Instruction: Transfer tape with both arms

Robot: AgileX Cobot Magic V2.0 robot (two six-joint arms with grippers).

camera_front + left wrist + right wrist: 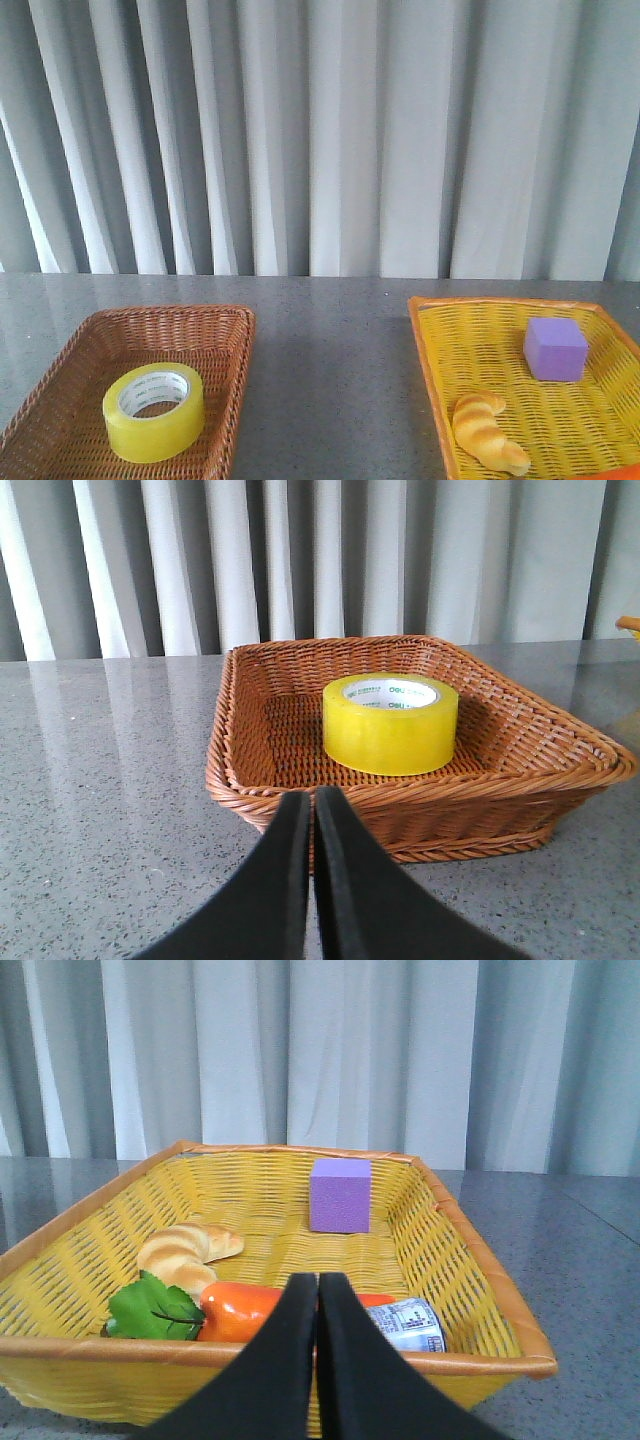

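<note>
Front view: the tape lies flat in the brown wicker basket on the table's left, its core hole facing up, axis vertical. It is a translucent yellow roll with a white printed core. Both the left gripper and the right gripper are pressed together, holding nothing.

Tape flat in brown basket; pincer closed.
</note>
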